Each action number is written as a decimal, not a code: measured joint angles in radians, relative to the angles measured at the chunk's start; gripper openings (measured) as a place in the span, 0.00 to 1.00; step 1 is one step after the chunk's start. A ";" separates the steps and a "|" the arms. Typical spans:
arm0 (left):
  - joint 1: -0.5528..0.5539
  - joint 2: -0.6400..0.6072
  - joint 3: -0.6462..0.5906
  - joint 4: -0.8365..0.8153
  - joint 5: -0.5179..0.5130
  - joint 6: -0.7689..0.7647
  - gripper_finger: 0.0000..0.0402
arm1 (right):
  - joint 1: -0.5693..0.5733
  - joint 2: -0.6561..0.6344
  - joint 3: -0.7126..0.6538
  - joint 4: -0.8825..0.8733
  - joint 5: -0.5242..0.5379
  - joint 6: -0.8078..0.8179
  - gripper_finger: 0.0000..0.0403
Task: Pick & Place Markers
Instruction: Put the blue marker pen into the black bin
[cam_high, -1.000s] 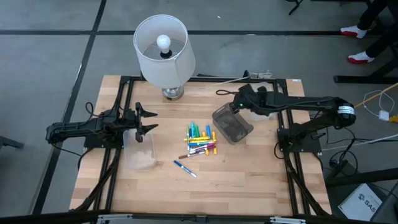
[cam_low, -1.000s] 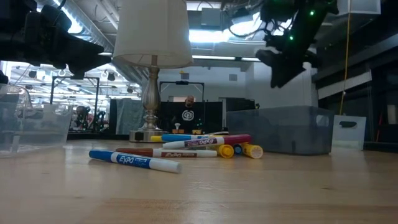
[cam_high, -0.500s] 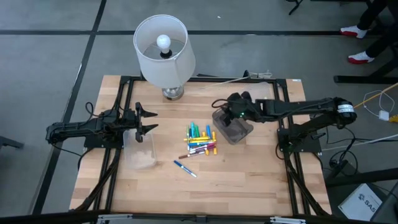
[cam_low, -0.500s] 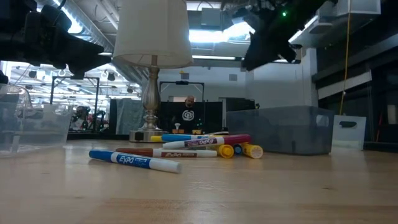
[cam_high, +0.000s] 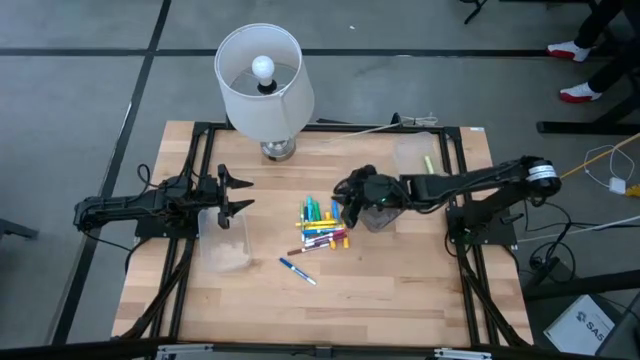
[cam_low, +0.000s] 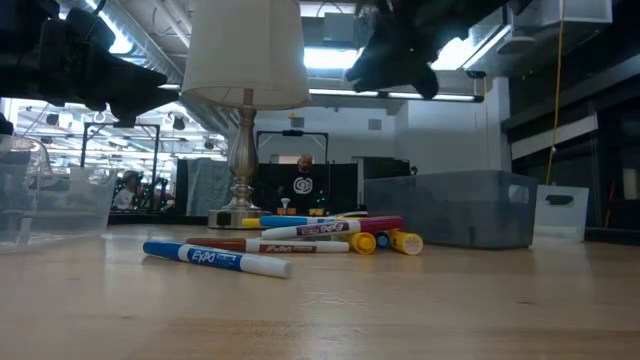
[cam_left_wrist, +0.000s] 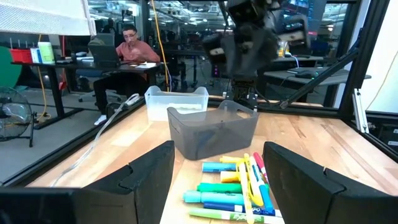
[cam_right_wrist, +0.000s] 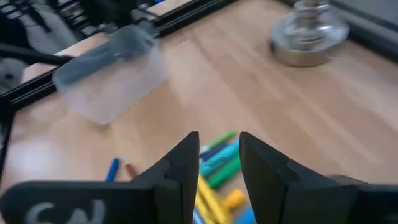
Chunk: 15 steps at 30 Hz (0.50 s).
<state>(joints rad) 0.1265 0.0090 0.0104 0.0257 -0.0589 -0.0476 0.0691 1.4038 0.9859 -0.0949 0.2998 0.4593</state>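
Several markers (cam_high: 322, 225) in yellow, green, blue and pink lie in a pile on the wooden table's middle, and they also show in the low view (cam_low: 325, 232). One blue marker (cam_high: 297, 270) lies apart, nearer the near edge. My right gripper (cam_high: 350, 196) hovers open above the left end of a grey bin (cam_high: 378, 210), just right of the pile. Its wrist view shows the markers (cam_right_wrist: 217, 163) between its fingers, farther off. My left gripper (cam_high: 238, 192) waits open at the table's left, above a clear bin (cam_high: 225, 242).
A lamp (cam_high: 262, 80) stands at the far edge behind the pile. A second clear bin (cam_high: 415, 155) at the far right holds a yellow marker (cam_high: 428, 162). Bare wood lies between the pile and the near edge. People sit at desks beyond the table (cam_left_wrist: 127, 53).
My right gripper has swept from the far right of the grey bin toward the table's left and slightly nearer, crossing above the bin to its left end beside the marker pile. The far-right clear bin has come into view from under that arm.
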 joint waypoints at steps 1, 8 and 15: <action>0.000 0.000 0.000 0.000 0.000 -0.001 0.60 | 0.007 0.019 0.000 0.021 -0.017 0.002 0.28; 0.000 0.000 0.000 0.000 0.000 0.000 0.60 | 0.062 0.152 0.000 0.173 -0.103 -0.005 0.28; 0.000 0.000 0.000 0.000 0.000 0.000 0.60 | 0.132 0.258 0.000 0.332 -0.122 -0.126 0.28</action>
<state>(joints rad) 0.1264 0.0093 0.0101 0.0257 -0.0589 -0.0475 0.2010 1.6623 0.9859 0.2369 0.1774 0.3337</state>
